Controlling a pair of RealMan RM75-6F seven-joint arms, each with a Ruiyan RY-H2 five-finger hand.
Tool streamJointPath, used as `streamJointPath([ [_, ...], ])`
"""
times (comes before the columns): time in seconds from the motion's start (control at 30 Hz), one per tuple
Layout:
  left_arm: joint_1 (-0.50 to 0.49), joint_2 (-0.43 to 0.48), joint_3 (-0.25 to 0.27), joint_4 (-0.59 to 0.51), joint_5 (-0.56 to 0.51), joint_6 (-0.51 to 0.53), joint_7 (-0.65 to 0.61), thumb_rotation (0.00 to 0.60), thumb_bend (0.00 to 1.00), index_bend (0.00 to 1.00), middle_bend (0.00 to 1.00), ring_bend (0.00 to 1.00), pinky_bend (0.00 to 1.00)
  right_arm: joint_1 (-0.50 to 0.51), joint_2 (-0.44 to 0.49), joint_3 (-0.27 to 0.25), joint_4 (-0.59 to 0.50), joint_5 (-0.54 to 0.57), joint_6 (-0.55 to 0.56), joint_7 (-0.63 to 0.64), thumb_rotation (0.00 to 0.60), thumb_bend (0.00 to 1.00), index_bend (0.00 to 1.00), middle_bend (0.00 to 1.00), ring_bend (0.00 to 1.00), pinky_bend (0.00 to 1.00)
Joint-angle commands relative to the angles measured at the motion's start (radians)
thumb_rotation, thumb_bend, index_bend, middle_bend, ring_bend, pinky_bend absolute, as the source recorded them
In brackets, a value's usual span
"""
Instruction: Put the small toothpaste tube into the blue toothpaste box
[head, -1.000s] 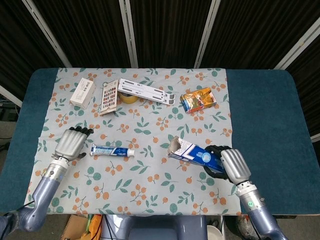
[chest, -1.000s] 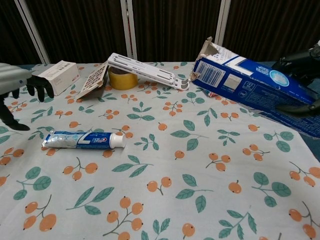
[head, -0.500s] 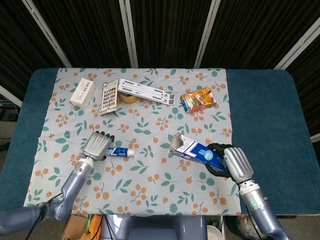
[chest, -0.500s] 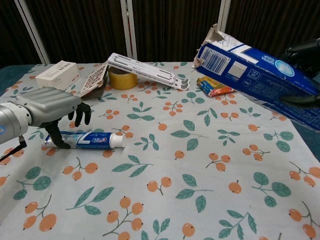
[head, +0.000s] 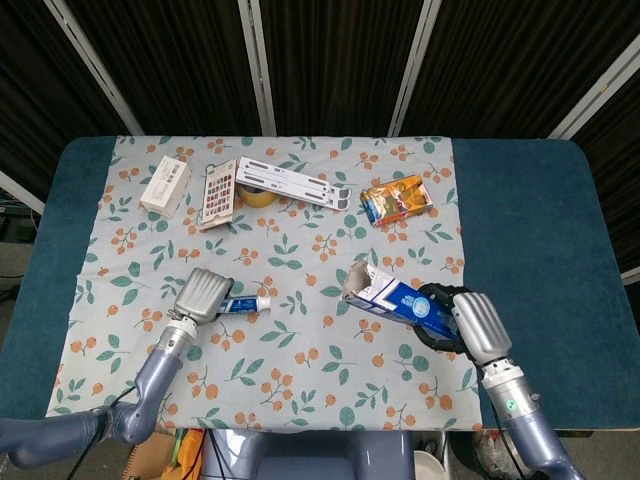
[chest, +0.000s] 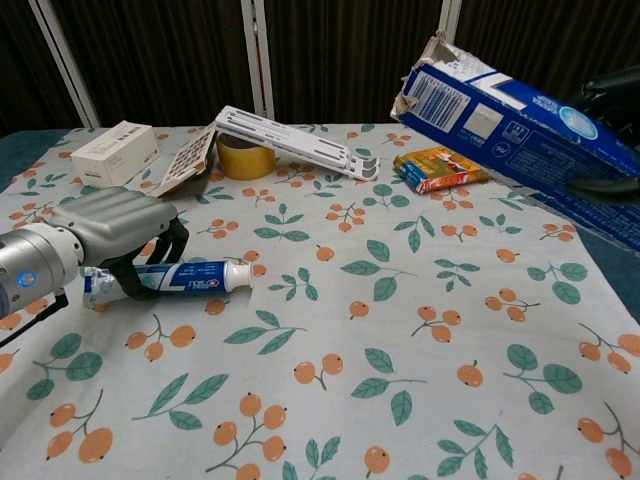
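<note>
Since the earlier frames the left hand (chest: 110, 235) has come down over the small toothpaste tube (chest: 190, 277), its fingers now curled around the tube's tail end on the floral cloth (head: 290, 370) covering the desk. The right hand (head: 462, 322) grips the blue toothpaste box (chest: 520, 125), held raised off the cloth with its torn open end facing the tube.
</note>
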Motion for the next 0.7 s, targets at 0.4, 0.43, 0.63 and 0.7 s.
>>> streamJointPath([
  [0.4,-0.045,0.295,-0.059,-0.160,0.270,0.119,-0.061,0.600,0.46,0.70,0.76,0.68,0.69,-0.014,0.004,0.001,-0.015,-0.009,0.012,-0.007,0.600,0.31,0.42,0.53,0.46,0.42],
  [0.43,-0.054,0.321,-0.068,-0.171,0.288,0.123,-0.053,0.600,0.46,0.70,0.76,0.67,0.69,-0.014,0.004,0.001,-0.017,-0.010,0.013,-0.008,0.600,0.31,0.42,0.53,0.46,0.42],
  [0.63,-0.113,0.466,-0.126,-0.243,0.386,0.124,-0.026,0.600,0.46,0.70,0.76,0.67,0.69,-0.018,0.000,-0.011,-0.021,-0.024,0.009,-0.024,0.600,0.30,0.42,0.53,0.46,0.42],
  [0.7,-0.139,0.525,-0.144,-0.284,0.395,0.085,-0.027,0.600,0.46,0.70,0.76,0.67,0.69,-0.019,-0.004,-0.021,-0.019,-0.030,0.005,-0.034,0.600,0.31,0.42,0.53,0.46,0.42],
])
